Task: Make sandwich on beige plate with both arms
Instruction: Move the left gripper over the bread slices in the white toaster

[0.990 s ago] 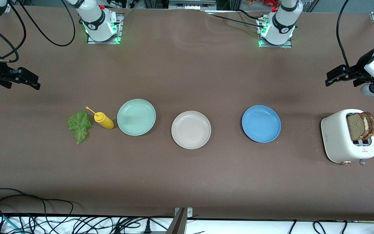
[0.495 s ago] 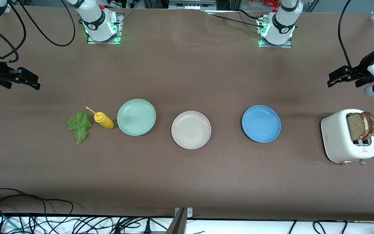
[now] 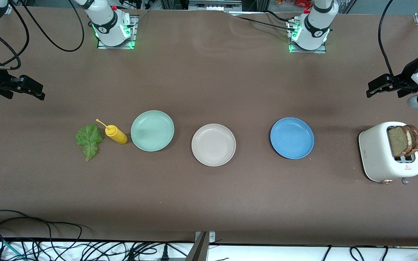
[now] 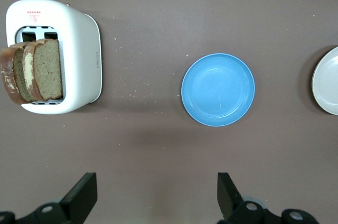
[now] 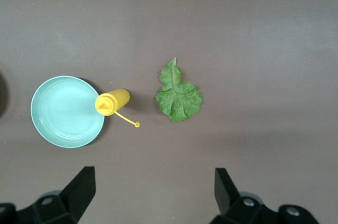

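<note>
The beige plate [image 3: 213, 144] sits empty mid-table; its edge shows in the left wrist view [image 4: 327, 80]. Two tan bread slices [image 3: 404, 140] stand in a white toaster [image 3: 379, 152] at the left arm's end, also in the left wrist view [image 4: 34, 72]. A green lettuce leaf [image 3: 88, 140] lies at the right arm's end, also in the right wrist view [image 5: 178, 96]. My left gripper [image 3: 375, 87] is open and empty, up over bare table near the toaster [image 4: 79, 60]. My right gripper [image 3: 34, 90] is open and empty, up over bare table near the lettuce.
A mint-green plate [image 3: 152, 130] and a yellow squeeze bottle [image 3: 115, 134] lie between the lettuce and the beige plate. A blue plate [image 3: 291, 137] sits between the beige plate and the toaster. Cables hang along the table's near edge.
The left gripper has shifted slightly toward the left arm's end of the table. The right arm and all objects are unchanged.
</note>
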You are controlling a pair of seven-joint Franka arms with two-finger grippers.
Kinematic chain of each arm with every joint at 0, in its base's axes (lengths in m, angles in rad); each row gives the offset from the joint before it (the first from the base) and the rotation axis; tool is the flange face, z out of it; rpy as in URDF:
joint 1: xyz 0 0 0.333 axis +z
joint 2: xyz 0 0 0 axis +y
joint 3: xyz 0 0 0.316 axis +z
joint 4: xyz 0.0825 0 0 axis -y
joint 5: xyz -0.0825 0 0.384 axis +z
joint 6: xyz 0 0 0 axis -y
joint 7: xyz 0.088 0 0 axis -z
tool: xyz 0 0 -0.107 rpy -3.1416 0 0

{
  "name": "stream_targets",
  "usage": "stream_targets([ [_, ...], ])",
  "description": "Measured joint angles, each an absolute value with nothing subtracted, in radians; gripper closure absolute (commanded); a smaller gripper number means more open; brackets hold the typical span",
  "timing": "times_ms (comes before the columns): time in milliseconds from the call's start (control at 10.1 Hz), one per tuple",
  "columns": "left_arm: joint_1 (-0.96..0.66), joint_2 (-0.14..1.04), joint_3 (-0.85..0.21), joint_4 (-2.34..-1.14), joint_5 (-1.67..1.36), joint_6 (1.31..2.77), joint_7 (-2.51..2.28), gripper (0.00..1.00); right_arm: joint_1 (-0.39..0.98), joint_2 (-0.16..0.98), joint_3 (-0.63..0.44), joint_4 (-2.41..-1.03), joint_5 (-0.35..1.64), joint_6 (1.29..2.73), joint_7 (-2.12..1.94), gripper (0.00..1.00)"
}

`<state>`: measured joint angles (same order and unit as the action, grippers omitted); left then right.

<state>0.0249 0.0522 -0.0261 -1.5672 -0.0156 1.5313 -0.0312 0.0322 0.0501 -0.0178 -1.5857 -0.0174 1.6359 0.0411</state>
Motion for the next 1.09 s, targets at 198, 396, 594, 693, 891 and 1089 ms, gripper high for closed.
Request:
stream_targets([
  [198, 0.026, 0.054, -0.025, -1.567, 0.000, 1.534, -0.031, 0.00, 0.032, 0.050, -0.018, -1.586, -0.017, 1.636, 0.041, 0.00],
  [396, 0.046, 0.064, -0.024, -1.567, 0.003, 1.545, -0.029, 0.00, 0.032, 0.050, -0.018, -1.586, -0.017, 1.636, 0.041, 0.00],
  [594, 0.070, 0.079, -0.023, -1.567, 0.003, 1.559, -0.022, 0.00, 0.032, 0.050, -0.018, -1.586, -0.017, 1.636, 0.041, 0.00],
  [693, 0.077, 0.085, -0.023, -1.567, 0.003, 1.562, -0.020, 0.00, 0.032, 0.050, -0.018, -1.586, -0.017, 1.636, 0.041, 0.00],
  [891, 0.085, 0.096, -0.022, -1.567, 0.011, 1.567, -0.019, 0.00, 0.032, 0.050, -0.018, -1.586, -0.017, 1.636, 0.041, 0.00],
  [1089, 0.088, 0.105, -0.022, -1.567, 0.028, 1.571, -0.019, 0.00, 0.032, 0.050, -0.018, -1.586, -0.017, 1.636, 0.041, 0.00],
])
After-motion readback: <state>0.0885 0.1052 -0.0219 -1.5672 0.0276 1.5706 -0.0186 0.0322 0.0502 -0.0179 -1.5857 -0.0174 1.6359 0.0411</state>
